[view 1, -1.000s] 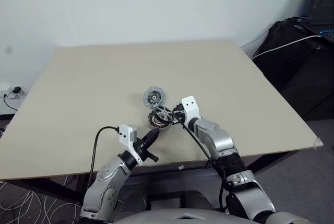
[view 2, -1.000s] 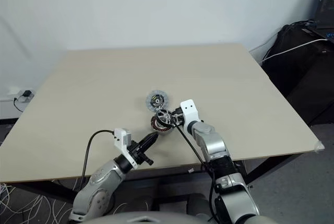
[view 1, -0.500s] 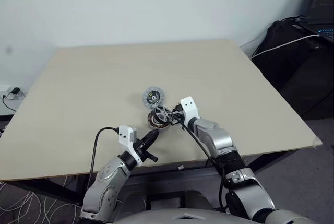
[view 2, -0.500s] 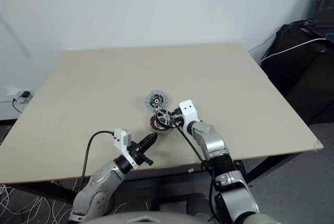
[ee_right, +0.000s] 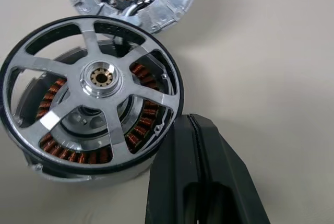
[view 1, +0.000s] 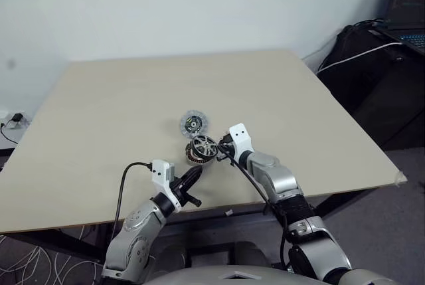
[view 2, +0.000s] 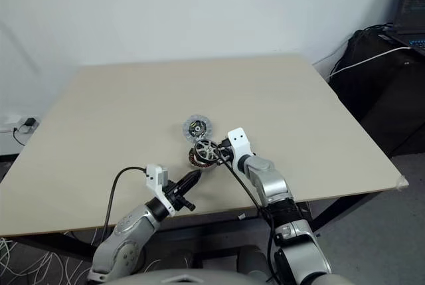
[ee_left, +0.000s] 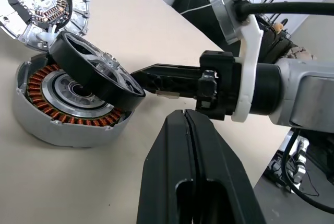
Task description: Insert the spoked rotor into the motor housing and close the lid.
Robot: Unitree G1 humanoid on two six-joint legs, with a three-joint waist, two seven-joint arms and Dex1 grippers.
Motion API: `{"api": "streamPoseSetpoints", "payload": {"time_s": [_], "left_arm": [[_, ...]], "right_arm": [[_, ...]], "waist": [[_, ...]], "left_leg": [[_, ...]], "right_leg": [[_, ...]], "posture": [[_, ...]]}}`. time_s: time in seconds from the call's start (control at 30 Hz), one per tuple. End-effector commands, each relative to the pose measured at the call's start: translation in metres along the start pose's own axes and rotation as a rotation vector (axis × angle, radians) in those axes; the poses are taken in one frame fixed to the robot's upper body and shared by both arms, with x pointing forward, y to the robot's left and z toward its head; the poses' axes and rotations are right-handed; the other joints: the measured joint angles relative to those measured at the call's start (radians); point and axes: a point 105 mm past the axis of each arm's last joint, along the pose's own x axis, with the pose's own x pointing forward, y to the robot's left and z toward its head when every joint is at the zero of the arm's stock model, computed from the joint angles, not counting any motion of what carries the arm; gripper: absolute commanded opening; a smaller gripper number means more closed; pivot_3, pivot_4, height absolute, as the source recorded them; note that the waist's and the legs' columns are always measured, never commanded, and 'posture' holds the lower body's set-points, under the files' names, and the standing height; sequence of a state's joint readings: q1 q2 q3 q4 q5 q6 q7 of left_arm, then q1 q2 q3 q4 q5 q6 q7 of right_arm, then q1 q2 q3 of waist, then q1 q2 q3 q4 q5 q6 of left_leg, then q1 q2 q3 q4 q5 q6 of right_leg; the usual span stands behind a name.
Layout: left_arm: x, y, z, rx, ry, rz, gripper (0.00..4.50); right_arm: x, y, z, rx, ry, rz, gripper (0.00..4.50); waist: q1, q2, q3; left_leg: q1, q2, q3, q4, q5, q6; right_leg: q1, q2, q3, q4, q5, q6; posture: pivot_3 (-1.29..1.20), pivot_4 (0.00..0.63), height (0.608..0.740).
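— Looking down my right arm: what does the spoked rotor [ee_right: 91,85] look like from there?

— Dark outer rim, six pale metal spokes running to a bright hub with a small brassy centre. It sits tilted over the motor housing [ee_left: 62,112], one edge down in the housing, the other edge raised toward the lid [view 1: 194,123]. Through the gaps between the spokes I can see the reddish-copper windings.

— And the housing itself?

— A low round shell, silvery on its outer wall, with a ring of copper coils around a pale middle. It rests flat on the table [view 1: 119,99], near the front edge.

— Where is the lid?

— Just behind the housing, lying on the table with its ribbed silvery face up and a dark centre with small copper-coloured parts. Its rim is touching or nearly touching the raised edge of the rotor; I cannot tell which.

— Your hands?

— My right gripper [view 1: 220,153] has its two black fingers pressed together, tips right at the rotor's rim on my right side; whether they touch it I cannot tell. My left gripper [view 1: 192,177] also has its fingers together, holding nothing, pointing at the housing from the near side, a little apart from it.
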State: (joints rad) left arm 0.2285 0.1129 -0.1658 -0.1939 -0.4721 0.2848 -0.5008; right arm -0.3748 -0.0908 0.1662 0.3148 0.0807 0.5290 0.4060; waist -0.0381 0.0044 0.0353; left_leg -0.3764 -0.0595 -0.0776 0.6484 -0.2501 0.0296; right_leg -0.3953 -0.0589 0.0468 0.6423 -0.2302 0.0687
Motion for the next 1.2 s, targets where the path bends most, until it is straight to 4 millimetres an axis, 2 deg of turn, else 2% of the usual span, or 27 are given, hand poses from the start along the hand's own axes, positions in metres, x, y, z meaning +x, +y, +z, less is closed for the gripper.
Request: {"api": "streamPoseSetpoints", "payload": {"time_s": [0.03,0.17,0.73,0.83,0.93,1.0,1.2], "left_arm": [[0.003,-0.001,0.006,0.003,-0.017,-0.006,0.04],[0.004,-0.001,0.005,-0.004,-0.012,-0.011,0.04],[0.004,-0.002,0.005,-0.009,-0.014,-0.012,0.04],[0.004,-0.002,0.006,-0.004,-0.025,-0.011,0.04],[0.001,0.003,0.015,0.011,-0.088,0.029,0.04],[-0.001,0.01,0.019,0.034,-0.117,0.082,0.04],[-0.009,0.028,0.015,0.209,-0.093,0.189,0.04]], "right_arm": [[-0.002,0.017,0.027,-0.04,-0.11,0.08,0.0],[-0.003,0.02,0.032,-0.043,-0.151,0.091,0.0],[-0.003,0.019,0.031,-0.057,-0.145,0.073,0.0],[-0.005,0.02,0.038,-0.085,-0.188,0.055,0.0],[-0.011,0.035,0.05,-0.109,-0.269,0.098,0.0],[-0.012,0.044,0.052,-0.147,-0.285,0.12,0.0],[-0.002,0.064,0.055,-0.215,-0.267,0.149,0.0]], "waist": [[-0.002,0.0,0.0],[-0.002,0.0,0.0],[0.003,0.0,0.0],[0.003,0.0,0.0],[0.003,0.0,0.0],[0.002,0.0,0.0],[0.006,0.0,0.0]], "left_leg": [[0.0,0.0,0.0,0.0,0.0,0.0],[0.001,0.001,0.0,0.0,0.0,0.0],[0.001,0.0,0.0,0.0,0.0,-0.001],[0.001,0.0,0.0,0.0,0.0,-0.001],[0.001,0.0,0.0,0.0,0.0,-0.001],[0.0,0.0,0.0,0.0,0.0,-0.001],[0.001,0.0,0.0,0.0,0.0,-0.001]], "right_leg": [[0.0,0.0,0.0,0.0,0.0,0.0],[0.0,0.001,0.0,0.0,-0.001,0.0],[-0.001,0.0,0.0,0.0,0.0,0.0],[-0.001,0.0,0.0,0.0,0.0,0.0],[-0.001,0.0,0.0,0.0,-0.001,0.0],[-0.001,0.0,0.0,0.0,-0.001,0.001],[-0.001,0.0,0.0,0.0,-0.001,0.001]], "posture": [[0.0,0.0,0.74],[0.0,0.0,0.74],[0.0,0.0,0.74],[0.0,0.0,0.74],[0.0,0.0,0.74],[0.0,0.0,0.74],[0.0,0.0,0.74]]}}
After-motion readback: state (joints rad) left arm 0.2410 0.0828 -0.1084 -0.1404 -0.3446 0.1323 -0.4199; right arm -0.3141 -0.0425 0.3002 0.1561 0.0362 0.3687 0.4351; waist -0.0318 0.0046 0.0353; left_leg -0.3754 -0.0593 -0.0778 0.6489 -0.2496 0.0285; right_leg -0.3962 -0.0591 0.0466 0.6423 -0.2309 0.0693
